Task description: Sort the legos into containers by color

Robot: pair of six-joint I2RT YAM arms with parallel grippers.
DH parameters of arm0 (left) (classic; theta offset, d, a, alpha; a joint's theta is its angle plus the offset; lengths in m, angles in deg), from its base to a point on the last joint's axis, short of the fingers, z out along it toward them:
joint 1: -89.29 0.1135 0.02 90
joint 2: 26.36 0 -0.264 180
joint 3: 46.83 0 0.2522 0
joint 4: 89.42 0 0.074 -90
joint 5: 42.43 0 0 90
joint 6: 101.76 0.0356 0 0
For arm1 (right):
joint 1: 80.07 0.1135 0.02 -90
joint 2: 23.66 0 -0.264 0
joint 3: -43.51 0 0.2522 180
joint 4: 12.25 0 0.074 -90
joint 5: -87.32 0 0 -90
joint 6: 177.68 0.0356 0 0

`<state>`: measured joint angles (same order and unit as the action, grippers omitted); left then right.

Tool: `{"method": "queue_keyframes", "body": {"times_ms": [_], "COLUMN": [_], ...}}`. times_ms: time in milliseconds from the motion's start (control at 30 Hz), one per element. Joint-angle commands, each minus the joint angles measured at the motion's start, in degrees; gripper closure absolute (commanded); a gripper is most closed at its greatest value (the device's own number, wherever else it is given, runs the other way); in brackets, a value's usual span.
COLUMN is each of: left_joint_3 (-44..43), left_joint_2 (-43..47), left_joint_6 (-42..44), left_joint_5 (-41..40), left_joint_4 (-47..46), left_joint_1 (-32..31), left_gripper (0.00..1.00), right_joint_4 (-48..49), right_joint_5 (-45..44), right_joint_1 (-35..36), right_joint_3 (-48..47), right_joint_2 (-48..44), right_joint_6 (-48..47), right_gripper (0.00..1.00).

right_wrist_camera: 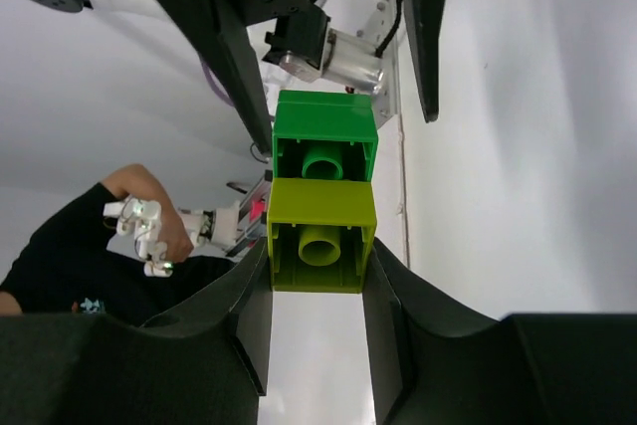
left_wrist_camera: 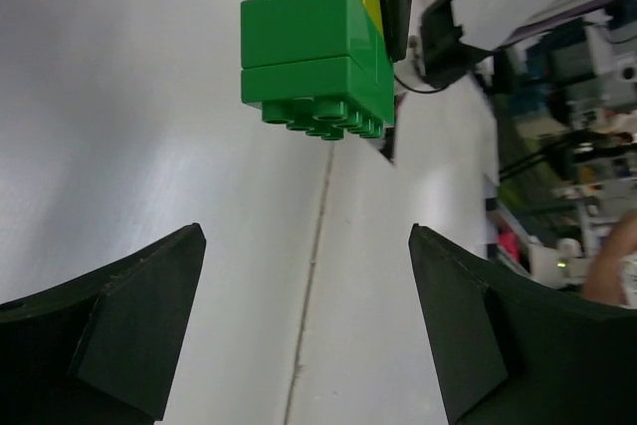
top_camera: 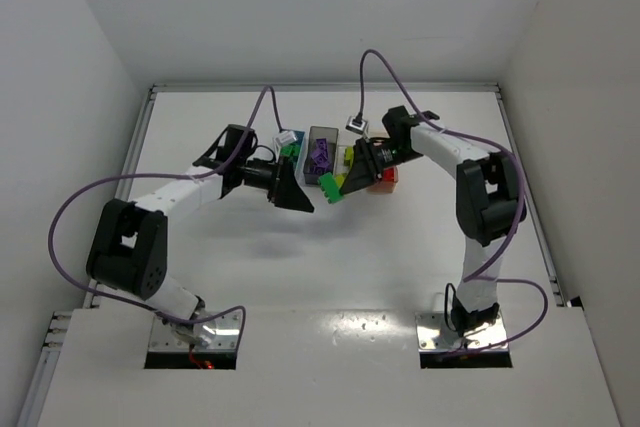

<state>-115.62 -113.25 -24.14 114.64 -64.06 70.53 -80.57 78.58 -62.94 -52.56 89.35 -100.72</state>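
My right gripper [top_camera: 352, 173] [right_wrist_camera: 318, 258] is shut on a yellow-green lego [right_wrist_camera: 320, 236] with a green lego [right_wrist_camera: 323, 141] stuck to its far end. It holds the pair [top_camera: 330, 188] in the air in front of the bins. My left gripper [top_camera: 298, 196] [left_wrist_camera: 309, 325] is open and empty, its jaws wide apart facing the green lego [left_wrist_camera: 314, 57], which hangs just beyond the fingertips. The dark grey bin [top_camera: 322, 134] holds purple legos [top_camera: 319, 155]. A clear bin [top_camera: 346, 155] with yellow-green pieces and an orange bin [top_camera: 388, 180] with red pieces sit behind the right gripper.
A green piece [top_camera: 289, 150] shows left of the grey bin, where the left arm partly hides a bin. White walls close the table on three sides. Purple cables loop over both arms. A person's hand [right_wrist_camera: 139, 231] shows in the background of the right wrist view.
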Motion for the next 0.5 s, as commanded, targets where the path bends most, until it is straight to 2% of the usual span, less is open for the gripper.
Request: {"method": "queue_keyframes", "body": {"times_ms": [0, 167, 467], "left_joint_3": [-1.57, -2.1, -3.69], "left_joint_2": [-1.0, -1.0, -1.53], "left_joint_6": [-5.54, -5.03, -5.02], "left_joint_5": [12.12, 11.59, 8.61], "left_joint_4": [-5.18, -5.18, -5.18], "left_joint_1": [1.19, 1.19, 1.19], "left_gripper": [0.11, 0.15, 0.3], "right_joint_4": [-5.46, -4.94, -4.94], "right_joint_5": [8.21, 7.61, 7.08], "right_joint_1": [1.15, 2.21, 4.49], "right_joint_3": [-2.6, -2.07, -2.07], "right_joint_2": [0.98, 1.6, 2.13], "right_joint_6": [-8.32, -8.32, -8.32], "right_gripper": [1.0, 1.0, 1.0]}}
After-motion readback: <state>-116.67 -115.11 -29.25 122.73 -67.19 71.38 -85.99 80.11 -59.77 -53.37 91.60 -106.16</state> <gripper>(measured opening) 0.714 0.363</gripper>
